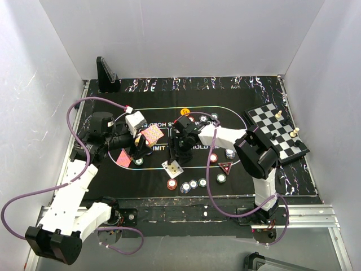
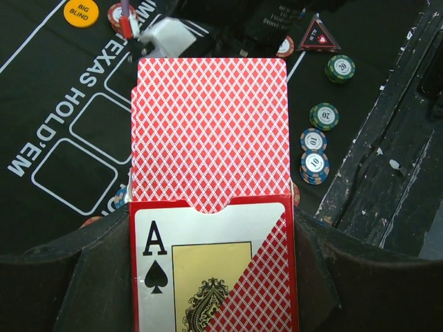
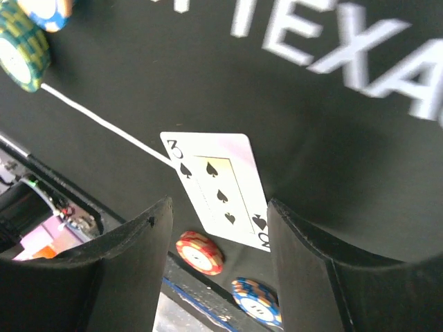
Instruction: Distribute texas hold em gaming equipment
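Observation:
My left gripper (image 2: 211, 235) is shut on a red card box (image 2: 214, 270) printed with an ace of spades. Red-backed cards (image 2: 211, 131) stick out of its open top. In the top view the box (image 1: 151, 134) hangs over the mat's left half. One red-backed card (image 1: 123, 158) lies on the mat below it. My right gripper (image 3: 218, 207) stands open just above a face-up three of spades (image 3: 218, 187) lying flat on the mat, with nothing between its fingers. In the top view that card (image 1: 172, 168) is at the mat's near middle, under the right gripper (image 1: 179, 149).
Poker chips (image 1: 193, 184) lie in a row by the mat's near edge, with a red chip (image 3: 199, 252) and a blue one (image 3: 257, 301) close to the card. A triangular marker (image 1: 225, 167) and an orange chip (image 1: 184, 112) lie nearby. A chessboard (image 1: 276, 132) sits at the right.

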Controlling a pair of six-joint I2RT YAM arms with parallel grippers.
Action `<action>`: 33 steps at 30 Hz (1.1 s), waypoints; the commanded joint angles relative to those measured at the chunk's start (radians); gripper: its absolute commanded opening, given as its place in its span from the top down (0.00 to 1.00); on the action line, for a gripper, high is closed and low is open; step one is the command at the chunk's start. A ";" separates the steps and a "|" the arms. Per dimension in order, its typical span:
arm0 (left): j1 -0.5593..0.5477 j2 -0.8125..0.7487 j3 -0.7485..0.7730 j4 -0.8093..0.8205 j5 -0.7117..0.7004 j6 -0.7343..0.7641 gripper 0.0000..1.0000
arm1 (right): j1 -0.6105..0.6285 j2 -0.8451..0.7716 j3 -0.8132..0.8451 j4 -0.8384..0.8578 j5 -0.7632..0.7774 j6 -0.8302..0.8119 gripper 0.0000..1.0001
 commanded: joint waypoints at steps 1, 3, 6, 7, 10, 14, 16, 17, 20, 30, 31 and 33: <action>0.005 -0.041 0.034 0.007 0.001 0.004 1.00 | 0.064 0.065 0.063 -0.035 -0.058 0.005 0.36; 0.007 -0.045 0.032 0.007 0.000 0.001 1.00 | 0.072 0.079 0.089 -0.043 -0.076 -0.011 0.37; 0.005 -0.053 0.029 0.006 -0.008 -0.001 1.00 | 0.079 0.096 0.118 -0.038 -0.115 -0.029 0.39; 0.005 -0.058 0.028 0.004 -0.011 -0.001 1.00 | 0.084 0.102 0.129 -0.038 -0.124 -0.035 0.39; 0.007 -0.062 0.026 0.001 -0.016 -0.004 1.00 | 0.105 0.128 0.172 -0.054 -0.153 -0.075 0.41; 0.010 -0.061 0.029 -0.003 -0.010 -0.008 1.00 | 0.139 0.159 0.246 -0.130 -0.164 -0.161 0.44; 0.011 -0.062 0.029 -0.008 -0.008 -0.008 1.00 | 0.141 0.138 0.241 -0.155 -0.085 -0.184 0.44; 0.013 -0.062 0.029 -0.009 -0.010 -0.010 1.00 | 0.136 0.118 0.230 -0.149 -0.043 -0.196 0.44; 0.014 -0.065 0.031 -0.011 -0.007 -0.016 1.00 | 0.118 0.081 0.239 -0.132 0.060 -0.212 0.45; 0.022 -0.068 0.025 -0.008 -0.002 -0.048 1.00 | 0.130 0.079 0.186 0.156 0.212 -0.204 0.45; 0.023 -0.065 0.025 -0.009 0.004 -0.053 1.00 | 0.133 0.085 0.180 0.187 0.200 -0.203 0.45; 0.026 -0.062 0.026 -0.016 0.010 -0.054 1.00 | 0.139 0.090 0.163 0.250 0.174 -0.203 0.46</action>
